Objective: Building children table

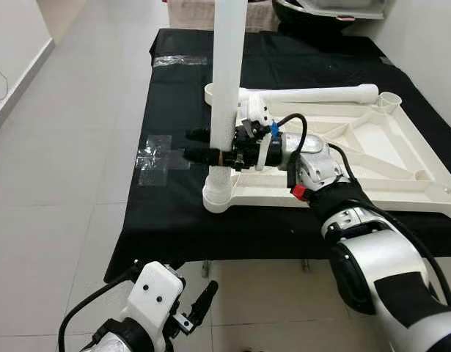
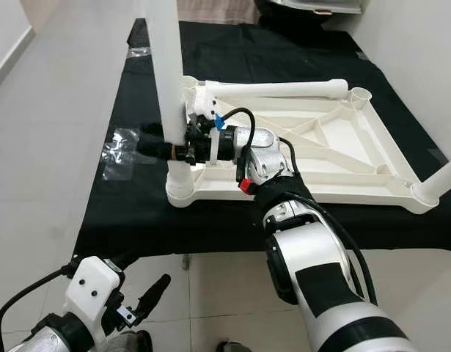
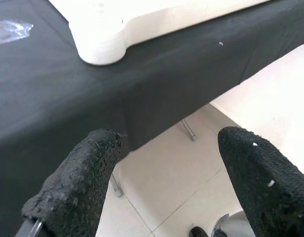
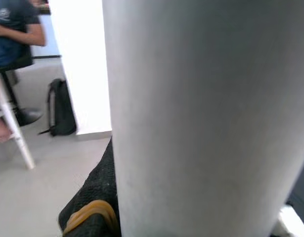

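The white children's table top (image 1: 342,196) lies upside down on a black-covered table (image 1: 166,220). A white leg (image 1: 226,73) stands upright in its near-left corner socket (image 1: 219,198). My right gripper (image 1: 198,144) is shut on this leg just above the socket, one finger on each side; the leg (image 4: 206,118) looms close in the right wrist view. A second leg (image 1: 313,94) lies along the top's far edge. Another leg (image 2: 444,178) juts up at the near-right corner. My left gripper (image 3: 166,163) hangs open, with nothing between its fingers, below the table's front edge.
Scraps of clear plastic wrap (image 1: 155,158) lie on the cloth left of the leg, another scrap (image 1: 180,60) farther back. Pale tiled floor (image 1: 64,147) runs along the table's left side. A seated person (image 4: 13,24) and a black backpack (image 4: 60,108) are off to the left of the table.
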